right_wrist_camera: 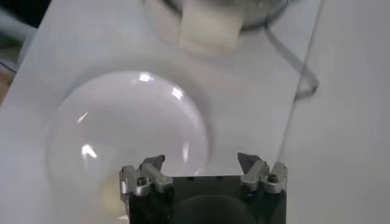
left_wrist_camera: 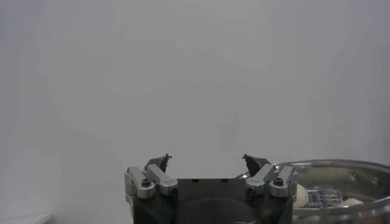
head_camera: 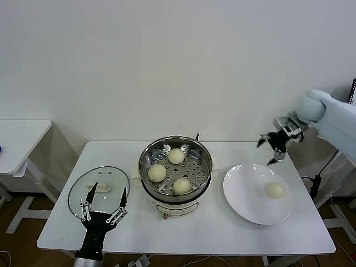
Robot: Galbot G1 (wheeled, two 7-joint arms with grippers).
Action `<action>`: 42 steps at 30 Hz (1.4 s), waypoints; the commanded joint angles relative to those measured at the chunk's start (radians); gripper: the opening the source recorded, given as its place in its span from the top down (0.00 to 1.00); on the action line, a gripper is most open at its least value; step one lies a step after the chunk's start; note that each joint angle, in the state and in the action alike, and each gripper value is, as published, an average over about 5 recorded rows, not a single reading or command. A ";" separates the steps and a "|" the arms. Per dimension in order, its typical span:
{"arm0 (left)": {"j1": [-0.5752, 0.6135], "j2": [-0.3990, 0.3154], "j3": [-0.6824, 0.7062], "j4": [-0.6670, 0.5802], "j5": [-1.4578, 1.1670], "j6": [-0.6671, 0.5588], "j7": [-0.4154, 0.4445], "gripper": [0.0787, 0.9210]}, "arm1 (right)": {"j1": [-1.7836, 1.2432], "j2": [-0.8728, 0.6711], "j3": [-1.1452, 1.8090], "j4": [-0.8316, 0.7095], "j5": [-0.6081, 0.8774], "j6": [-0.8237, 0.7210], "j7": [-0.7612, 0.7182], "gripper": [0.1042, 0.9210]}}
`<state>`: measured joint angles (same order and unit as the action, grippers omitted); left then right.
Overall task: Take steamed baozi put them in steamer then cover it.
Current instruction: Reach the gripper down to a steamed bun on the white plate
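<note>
Glass lid (head_camera: 99, 189) lies flat near the desk's left edge, with the left gripper (head_camera: 104, 207) open and empty at the front edge beside it. Three buns (head_camera: 176, 156) sit in the steamer (head_camera: 176, 169) mid-desk. One bun (head_camera: 275, 190) waits on the plate (head_camera: 247, 197) by the right edge. Above the plate's far rim hangs the right gripper (head_camera: 272, 152), open and empty. It should come straight down over that bun and squeeze softly, so the bun does not squash.
</note>
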<state>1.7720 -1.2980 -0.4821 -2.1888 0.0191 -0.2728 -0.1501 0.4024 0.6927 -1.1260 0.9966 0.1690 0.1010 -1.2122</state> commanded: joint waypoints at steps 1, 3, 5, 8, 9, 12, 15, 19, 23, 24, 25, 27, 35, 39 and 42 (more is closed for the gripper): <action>0.001 0.000 -0.002 0.003 0.001 0.002 0.000 0.12 | -0.236 -0.063 0.072 -0.111 -0.038 -0.065 0.039 0.12; 0.003 0.000 -0.003 0.004 0.002 0.001 0.000 0.12 | -0.250 -0.055 0.072 -0.113 -0.044 -0.066 0.042 0.12; 0.003 0.002 -0.003 0.007 0.006 -0.001 0.001 0.12 | -0.257 -0.046 0.070 -0.116 -0.050 -0.068 0.046 0.12; 0.005 0.006 -0.003 0.015 0.013 -0.007 0.001 0.12 | -0.262 -0.033 0.063 -0.123 -0.056 -0.068 0.059 0.12; 0.005 0.006 -0.004 0.016 0.015 -0.008 0.001 0.12 | -0.264 -0.029 0.062 -0.126 -0.058 -0.068 0.064 0.12; 0.008 0.005 -0.004 0.016 0.014 -0.010 0.000 0.12 | -0.273 -0.017 0.064 -0.135 -0.060 -0.068 0.080 0.12; 0.009 0.003 -0.003 0.015 0.014 -0.011 0.000 0.12 | -0.284 -0.007 0.069 -0.146 -0.057 -0.068 0.092 0.12; 0.009 0.002 -0.003 0.013 0.014 -0.011 -0.001 0.12 | -0.293 0.006 0.076 -0.158 -0.054 -0.068 0.105 0.12; 0.012 0.002 -0.006 0.008 0.014 -0.011 -0.001 0.12 | -0.299 0.016 0.080 -0.163 -0.053 -0.067 0.116 0.12; 0.013 0.002 -0.007 0.006 0.014 -0.011 -0.001 0.12 | -0.301 0.018 0.082 -0.164 -0.053 -0.067 0.119 0.12; 0.013 0.003 -0.008 0.005 0.014 -0.011 -0.001 0.12 | -0.303 0.019 0.083 -0.165 -0.052 -0.066 0.122 0.12; 0.013 0.003 -0.008 0.005 0.014 -0.011 -0.002 0.12 | -0.305 0.022 0.087 -0.165 -0.052 -0.064 0.128 0.14; 0.011 0.009 -0.008 -0.004 0.014 -0.013 -0.004 0.12 | -0.289 0.005 0.088 -0.120 -0.053 -0.059 0.127 0.31; 0.006 0.011 -0.001 -0.007 0.014 -0.010 -0.004 0.12 | -0.219 -0.013 0.058 -0.075 -0.054 -0.065 0.106 0.34; 0.005 0.014 0.005 -0.010 0.014 -0.008 -0.005 0.12 | -0.126 -0.019 0.017 -0.032 -0.046 -0.076 0.060 0.34</action>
<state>1.7787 -1.2879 -0.4826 -2.1948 0.0322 -0.2843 -0.1544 0.1465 0.6878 -1.0584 0.8890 0.1191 0.0361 -1.1051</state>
